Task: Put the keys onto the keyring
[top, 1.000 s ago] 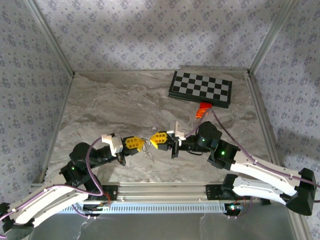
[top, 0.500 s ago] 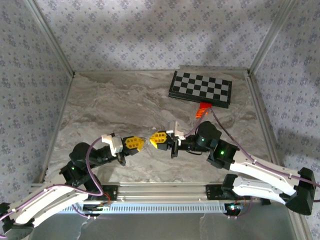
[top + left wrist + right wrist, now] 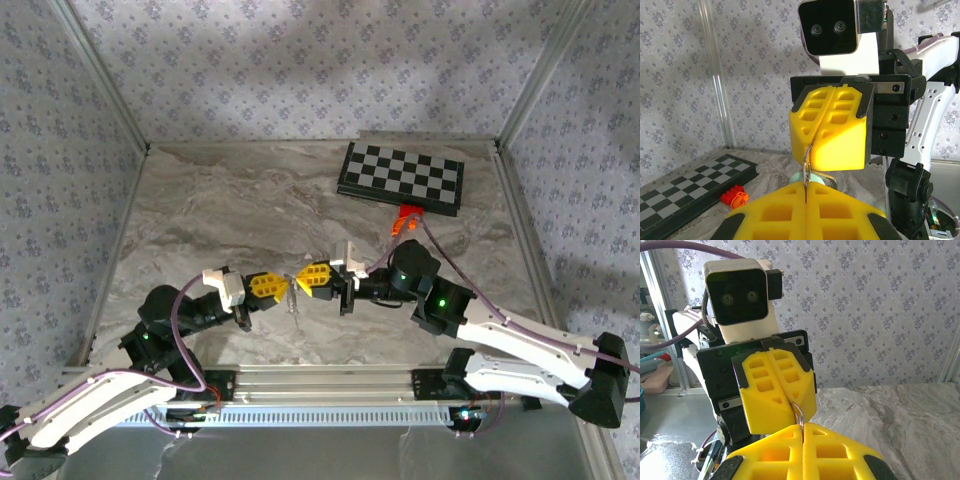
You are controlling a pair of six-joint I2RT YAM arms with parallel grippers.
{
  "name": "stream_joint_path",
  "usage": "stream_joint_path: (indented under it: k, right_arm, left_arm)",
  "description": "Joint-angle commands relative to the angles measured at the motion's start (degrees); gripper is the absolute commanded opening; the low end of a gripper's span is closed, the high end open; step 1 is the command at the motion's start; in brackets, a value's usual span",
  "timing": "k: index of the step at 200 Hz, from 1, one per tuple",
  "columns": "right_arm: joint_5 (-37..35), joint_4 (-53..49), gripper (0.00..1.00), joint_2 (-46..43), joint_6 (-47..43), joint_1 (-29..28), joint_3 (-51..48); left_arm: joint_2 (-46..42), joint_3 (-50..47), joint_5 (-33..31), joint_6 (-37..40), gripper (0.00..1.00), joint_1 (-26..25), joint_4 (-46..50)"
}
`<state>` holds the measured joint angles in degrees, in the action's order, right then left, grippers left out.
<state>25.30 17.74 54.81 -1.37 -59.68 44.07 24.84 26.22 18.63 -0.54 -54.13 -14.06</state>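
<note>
Your two grippers meet tip to tip above the middle of the table (image 3: 200, 220). Your left gripper (image 3: 282, 288) has its yellow pads pressed fully together, and the keyring (image 3: 806, 167) rises out of the seam between them. Your right gripper (image 3: 303, 281) is likewise clamped tight, and the same thin ring runs up into its seam, so both tools pinch the ring between them, off the table. From above, a short bit of chain (image 3: 293, 306) hangs below the meeting point. From your left wrist, a small pale green key (image 3: 799, 178) shows just behind the ring; you cannot tell whether it is threaded on. A checkerboard (image 3: 401, 178) lies at the far right, with an orange block (image 3: 404, 221) just beside its near edge.
</note>
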Motion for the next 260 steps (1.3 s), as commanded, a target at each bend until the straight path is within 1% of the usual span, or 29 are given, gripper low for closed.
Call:
stream_joint_path:
  k: [1,36,91,155,260]
  right_arm:
    - [1.5,0.6,0.00,-0.5,-0.1,-0.8,1.7]
    - [-0.2,0.6,0.00,-2.8,0.2,-0.9,0.3]
    - [-0.3,1.5,0.00,-2.3,0.6,-1.2,-0.1]
    - [-2.4,1.1,0.00,-1.0,0.2,-1.3,0.2]
    - [-4.2,2.3,0.00,-2.4,0.4,-1.2,-1.5]
  left_arm:
    - [-0.1,1.8,0.1,0.2,0.00,-0.5,-2.3]
    - [-1.1,1.4,-1.1,0.5,0.00,-0.5,-2.0]
    - [-0.7,1.3,-0.3,0.1,0.00,-0.5,-2.7]
    - [-1.0,1.1,-0.2,0.0,0.00,-0.5,-2.4]
    - [-1.2,1.0,-0.2,0.1,0.00,-0.5,-2.5]
